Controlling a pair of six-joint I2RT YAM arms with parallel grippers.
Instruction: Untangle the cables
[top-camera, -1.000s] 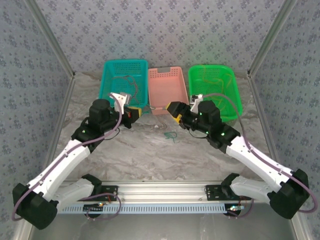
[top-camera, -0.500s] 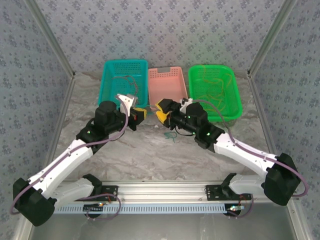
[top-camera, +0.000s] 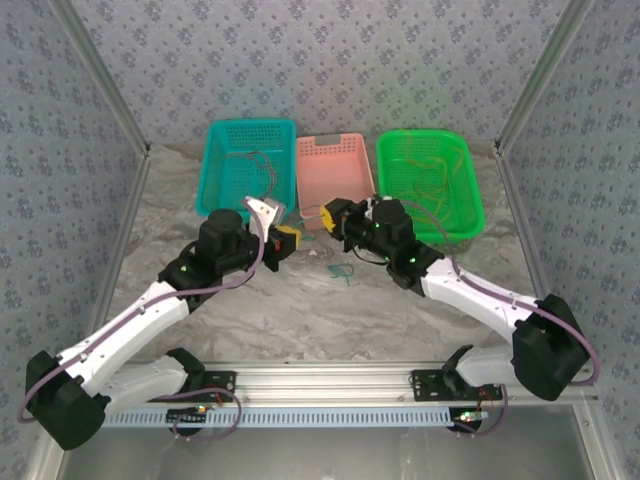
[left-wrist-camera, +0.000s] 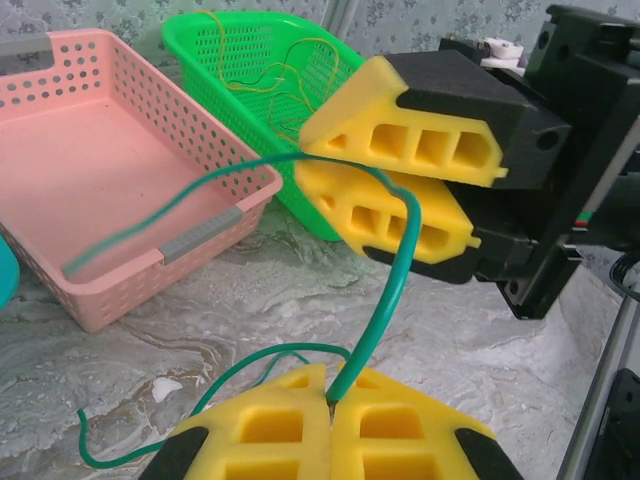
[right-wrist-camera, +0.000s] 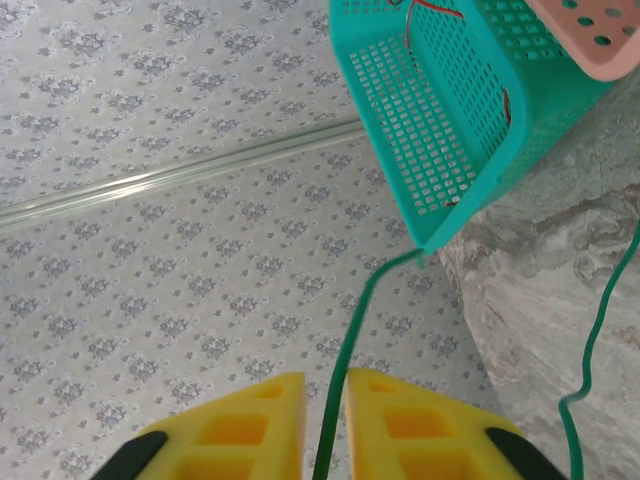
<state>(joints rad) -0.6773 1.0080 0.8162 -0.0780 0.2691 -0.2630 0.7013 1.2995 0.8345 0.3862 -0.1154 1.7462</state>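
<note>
We see one thin green cable (left-wrist-camera: 388, 290) strung between both claws, above the table just in front of the pink basket (left-wrist-camera: 130, 285). The left gripper (left-wrist-camera: 330, 405) is clamped on it, and the right gripper (right-wrist-camera: 325, 390) pinches it too (slim gap at the tips). Probably its loose tail lies on the marbled grey table (top-camera: 300, 300). There are yellow cables (left-wrist-camera: 255, 88) in the green basket (left-wrist-camera: 215, 70). The walls (top-camera: 350, 60) are floral blue-grey.

three plastic baskets sit side by side at the far end of a grey marbled table (top-camera: 300, 310): a teal basket (top-camera: 213, 170) left, a smaller pink basket (top-camera: 335, 185) in the middle, a green basket (top-camera: 472, 195) right. patterned walls (top-camera: 330, 60) stand around; an aluminium rail (top-camera: 320, 378) runs along the near edge
</note>
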